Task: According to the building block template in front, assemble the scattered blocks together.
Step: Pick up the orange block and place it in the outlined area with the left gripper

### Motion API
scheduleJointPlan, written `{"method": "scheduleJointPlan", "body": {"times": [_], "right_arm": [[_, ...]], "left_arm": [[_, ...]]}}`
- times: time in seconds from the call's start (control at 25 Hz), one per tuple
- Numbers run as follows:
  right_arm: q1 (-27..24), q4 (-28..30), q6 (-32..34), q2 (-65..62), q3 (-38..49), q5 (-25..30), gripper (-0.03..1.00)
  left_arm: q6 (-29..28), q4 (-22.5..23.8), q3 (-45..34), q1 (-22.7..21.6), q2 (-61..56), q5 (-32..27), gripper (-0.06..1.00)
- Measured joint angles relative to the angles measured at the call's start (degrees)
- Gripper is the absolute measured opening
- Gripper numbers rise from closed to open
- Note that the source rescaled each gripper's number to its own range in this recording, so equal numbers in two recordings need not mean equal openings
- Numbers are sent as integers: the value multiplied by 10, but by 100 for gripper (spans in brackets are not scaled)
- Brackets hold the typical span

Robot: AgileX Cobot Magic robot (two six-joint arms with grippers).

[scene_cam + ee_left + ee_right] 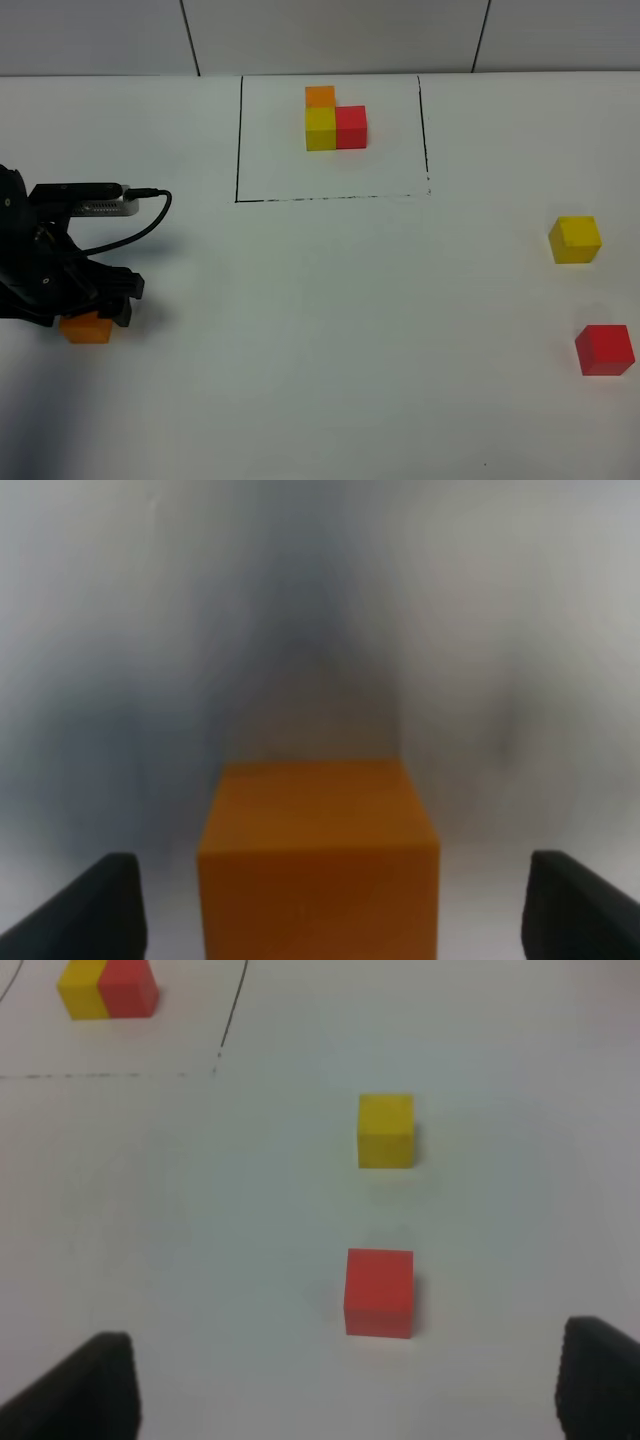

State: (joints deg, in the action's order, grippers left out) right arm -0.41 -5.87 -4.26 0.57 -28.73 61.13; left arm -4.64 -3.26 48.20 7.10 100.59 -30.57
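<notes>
Ideally the released left gripper (335,905), straddling the small plain orange cube (318,850), closes squarely on opposite faces

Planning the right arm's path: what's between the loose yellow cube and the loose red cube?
Only bare table between the yellow cube and red cube, shown in the right wrist view.

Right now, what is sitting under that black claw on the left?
An orange cube, resting on the white table between the left gripper and its open fingers, which do not touch it. From the high camera the gripper covers part of the cube.
</notes>
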Motion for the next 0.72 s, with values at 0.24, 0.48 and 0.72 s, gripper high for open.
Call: {"method": "scheduleJointPlan", "body": {"times": [0.24,0.48,0.72], "right_arm": [[0,0,0,0,0,0,70],[0,0,0,0,0,0,70],[0,0,0,0,0,0,70]], "left_arm": [[-4,2,-2,0,0,-3,26],[3,5,11,0,0,-39,0],[86,6,115,47,0,-147,0]]}}
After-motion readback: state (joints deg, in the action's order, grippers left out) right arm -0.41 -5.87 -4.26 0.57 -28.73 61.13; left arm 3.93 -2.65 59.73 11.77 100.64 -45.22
